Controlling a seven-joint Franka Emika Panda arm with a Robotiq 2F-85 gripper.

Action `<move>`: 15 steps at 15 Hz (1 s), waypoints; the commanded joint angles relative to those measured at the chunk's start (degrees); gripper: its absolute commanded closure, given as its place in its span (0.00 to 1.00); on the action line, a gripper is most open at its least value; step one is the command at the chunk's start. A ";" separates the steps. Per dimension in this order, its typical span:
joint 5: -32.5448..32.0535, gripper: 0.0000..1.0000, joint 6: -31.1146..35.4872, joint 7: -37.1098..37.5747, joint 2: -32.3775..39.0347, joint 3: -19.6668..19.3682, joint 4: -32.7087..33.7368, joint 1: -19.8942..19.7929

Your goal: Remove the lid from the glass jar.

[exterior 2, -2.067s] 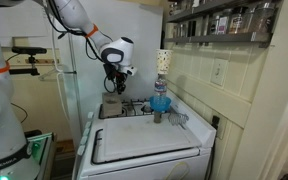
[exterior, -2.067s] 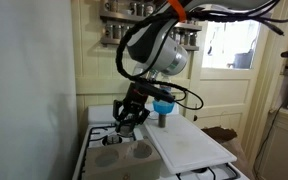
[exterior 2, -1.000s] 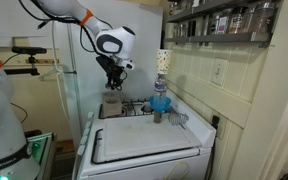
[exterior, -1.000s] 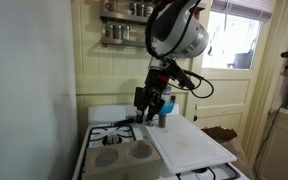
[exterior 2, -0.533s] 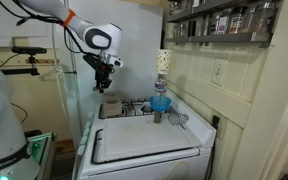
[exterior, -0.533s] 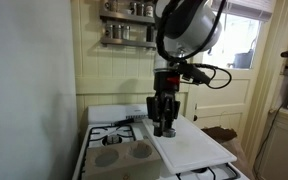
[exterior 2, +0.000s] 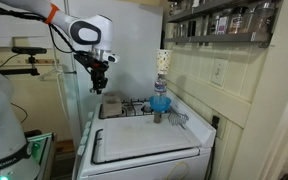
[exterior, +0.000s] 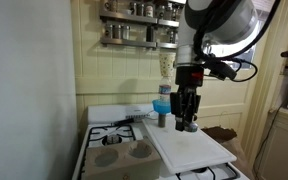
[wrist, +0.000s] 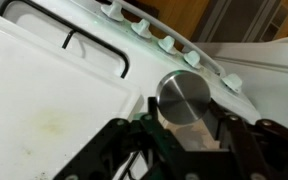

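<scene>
white panda arm, black two-finger gripper

the arm (exterior: 219, 20) is made of fat, rounded links in a glossy white-grey shell that catches the window light. in an exterior view an orange band (exterior 2: 54, 13) rings one link, at about ten o'clock from a round joint cap (exterior 2: 87, 32) with a darker face. thin black cables (exterior: 242, 70) loop off the wrist toward three o'clock. the gripper (exterior: 187, 126) is matt black, a boxy body that narrows into two slim fingers. in the wrist view the fingers (wrist: 114, 150) appear at six o'clock as black jointed link bars with dull highlights along their edges.
</scene>
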 commanded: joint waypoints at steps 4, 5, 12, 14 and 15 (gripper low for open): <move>-0.21 0.51 0.14 0.17 -0.18 -0.95 -0.06 0.56; -0.21 0.51 0.14 0.17 -0.05 -0.88 -0.05 0.61; -0.61 0.76 11.92 13.76 -2.15 2.20 -5.02 -1.75; -1.60 0.76 14.71 18.19 -3.27 2.86 -7.51 -2.95; -3.03 0.76 16.71 20.54 -4.09 3.27 -9.10 -4.19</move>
